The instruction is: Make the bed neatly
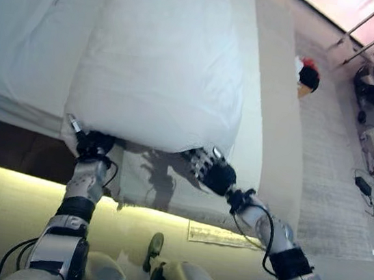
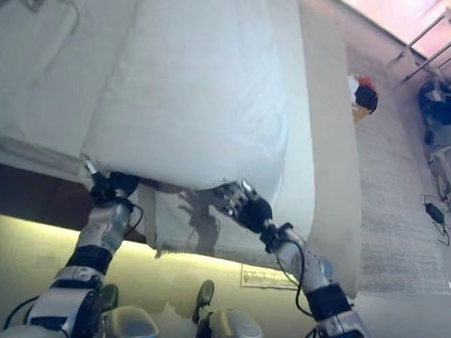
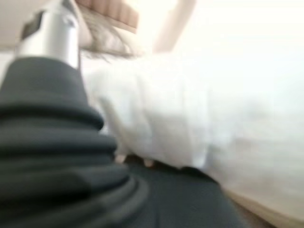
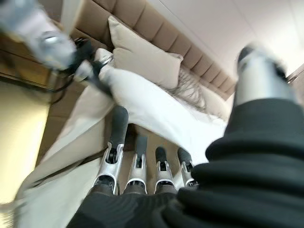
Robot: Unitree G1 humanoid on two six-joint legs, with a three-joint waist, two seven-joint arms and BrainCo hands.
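Left eye view: a white duvet (image 1: 163,61) lies along the bed (image 1: 277,159). The left hand (image 1: 88,143) is at its near corner. The right hand (image 1: 205,166), fingers straight and spread, reaches under the near edge.

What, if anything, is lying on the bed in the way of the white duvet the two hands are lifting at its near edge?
Nothing visible blocks it. The white duvet lies over the white sheeted mattress, with the left hand and right hand at its near edge. A beige pillow sits at the headboard, to the left of the duvet.
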